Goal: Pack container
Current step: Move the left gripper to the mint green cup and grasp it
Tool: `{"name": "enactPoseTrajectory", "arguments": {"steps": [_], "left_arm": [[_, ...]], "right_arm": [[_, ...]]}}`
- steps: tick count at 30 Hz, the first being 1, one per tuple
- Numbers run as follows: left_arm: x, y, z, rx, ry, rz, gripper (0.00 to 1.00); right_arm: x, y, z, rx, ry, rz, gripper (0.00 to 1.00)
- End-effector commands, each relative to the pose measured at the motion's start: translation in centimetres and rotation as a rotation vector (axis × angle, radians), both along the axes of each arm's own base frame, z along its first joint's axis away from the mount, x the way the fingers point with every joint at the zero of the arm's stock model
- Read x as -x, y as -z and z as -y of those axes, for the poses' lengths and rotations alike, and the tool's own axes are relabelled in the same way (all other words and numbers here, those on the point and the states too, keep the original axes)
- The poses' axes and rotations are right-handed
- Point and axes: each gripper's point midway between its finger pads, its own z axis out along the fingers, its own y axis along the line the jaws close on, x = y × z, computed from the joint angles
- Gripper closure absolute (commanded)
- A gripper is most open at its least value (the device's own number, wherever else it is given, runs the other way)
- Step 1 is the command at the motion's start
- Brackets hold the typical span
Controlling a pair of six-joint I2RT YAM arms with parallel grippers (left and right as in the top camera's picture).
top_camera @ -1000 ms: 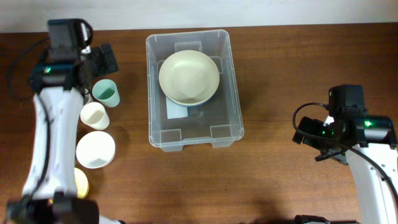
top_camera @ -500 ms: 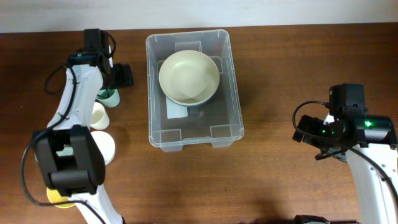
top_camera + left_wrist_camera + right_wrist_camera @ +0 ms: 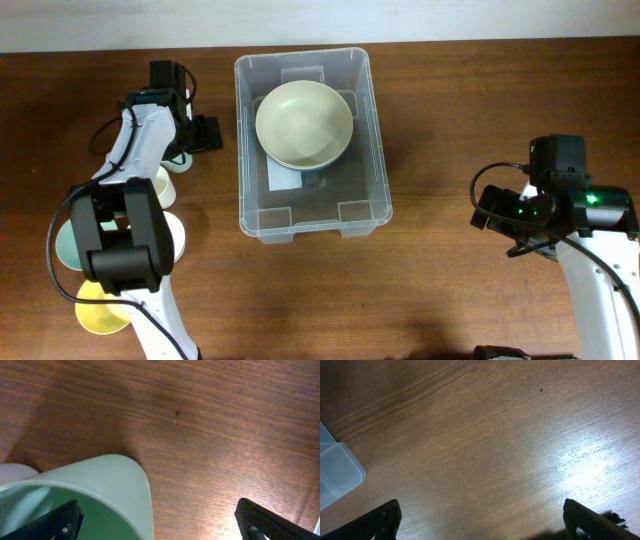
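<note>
Overhead looks straight down; wrist views close on tabletop [image 3: 485, 445]; right shares container [image 3: 335, 475] corner.

The overhead view was evenly lit and sharp, its shadows soft. In the right wrist view white glare lay on the table [image 3: 585, 467]. In the left wrist view the close green cup [image 3: 105, 485] was blurred and threw a dark shadow.
</note>
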Motion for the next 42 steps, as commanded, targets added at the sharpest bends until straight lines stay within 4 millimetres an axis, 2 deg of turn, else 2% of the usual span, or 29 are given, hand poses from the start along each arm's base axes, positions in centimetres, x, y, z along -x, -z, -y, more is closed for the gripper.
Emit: {"name": "enactPoseTrajectory", "arguments": {"steps": [1,3,4,8,9,18,22,25,27,31,34,37,42], "left_arm": [[-0.5,0.1,0.6,0.039,0.000,0.012,0.01],[-0.5,0.1,0.6,0.039,0.000,0.009,0.05],[-0.5,0.1,0.6,0.039,0.000,0.009,0.16],[-0.5,0.1,0.6,0.039,0.000,0.010,0.39],[-0.5,0.1,0.6,0.039,0.000,0.010,0.47],[-0.5,0.1,0.6,0.039,0.001,0.010,0.74],[-0.5,0.1,0.6,0.039,0.001,0.010,0.79],[-0.5,0.0,0.6,0.039,0.001,0.012,0.88],[-0.6,-0.1,0.6,0.038,0.001,0.016,0.98],[-1.2,-1.2,0.6,0.037,0.002,0.039,0.99],[-1.9,-3.3,0.7,0.036,0.006,0.079,0.99],[-2.5,-7.0,1.5,0.033,0.025,0.144,0.99],[-2.2,-15.8,4.9,0.037,0.095,0.297,0.99]], "right_arm": [[0.1,0.0,0.0,0.000,-0.006,0.001,0.01],[0.1,0.0,0.0,0.000,-0.006,0.002,0.01],[0.1,0.0,0.0,0.000,-0.006,0.002,0.01],[0.1,0.0,0.0,0.000,-0.006,0.002,0.01],[0.1,0.0,0.0,0.000,-0.006,0.002,0.01],[0.0,-0.1,0.0,0.000,-0.006,0.006,0.01],[0.0,-0.1,0.0,0.000,-0.006,0.005,0.01],[0.0,-0.1,0.0,0.000,-0.006,0.005,0.01],[0.0,-0.1,0.0,0.000,-0.006,0.005,0.01],[0.0,-0.1,0.0,0.000,-0.006,0.005,0.01],[0.0,-0.1,0.0,0.000,-0.006,0.005,0.01],[0.0,-0.1,0.0,0.000,-0.006,0.006,0.01],[0.0,-0.1,0.0,0.001,-0.006,0.008,0.01]]}}
